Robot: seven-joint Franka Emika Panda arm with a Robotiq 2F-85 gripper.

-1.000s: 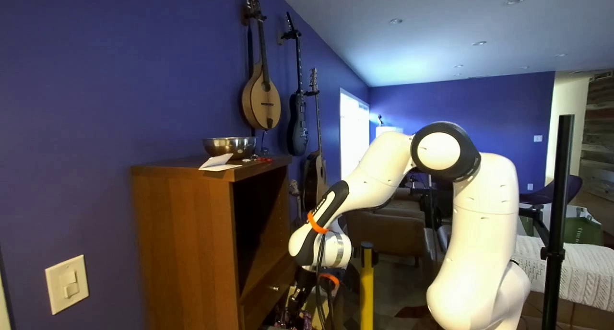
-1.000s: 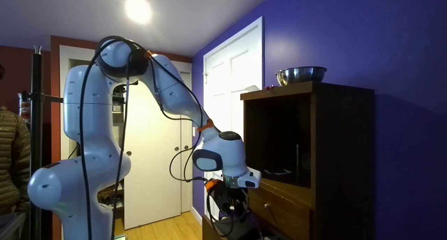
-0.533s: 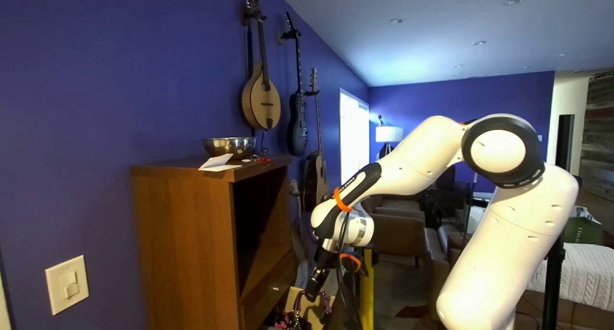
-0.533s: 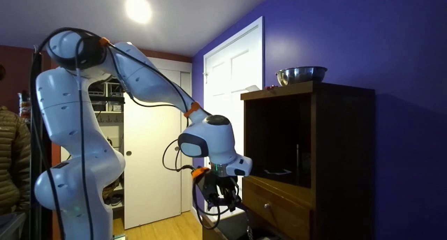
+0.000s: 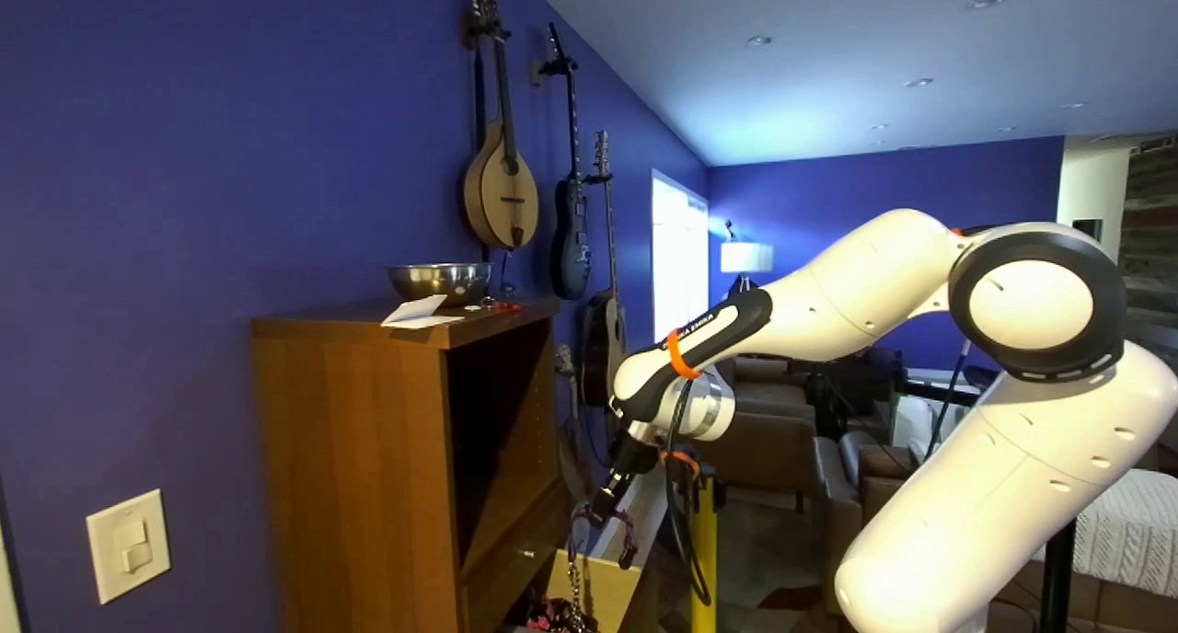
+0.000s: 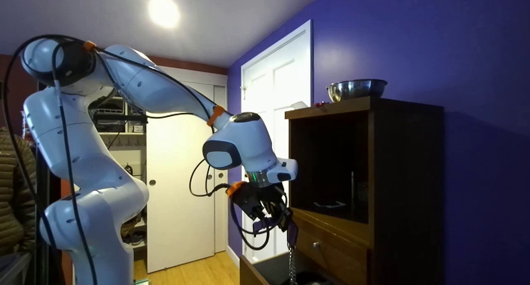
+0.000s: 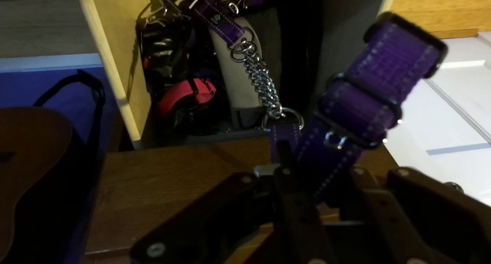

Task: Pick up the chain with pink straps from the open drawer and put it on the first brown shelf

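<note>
we have raised the purple-strapped chain point(image 7: 264, 81), its strap point(image 7: 393, 62) pinched in our hand point(image 5: 603, 506), but the lower end hangs inside the drawer point(image 5: 607, 585), so the first brown shelf point(image 6: 339, 213) likely demands more height.

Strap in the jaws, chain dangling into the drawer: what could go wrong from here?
Snag: the chain runs down into the open drawer, where a pink band and other items lie; its lower purple strap might drag something along.
Catch: a knob stands out below the shelf; the dangling length could hook it on the way up.
Slip: the jaws hold only the upper purple strap, so the weight beneath might work it loose.
</note>
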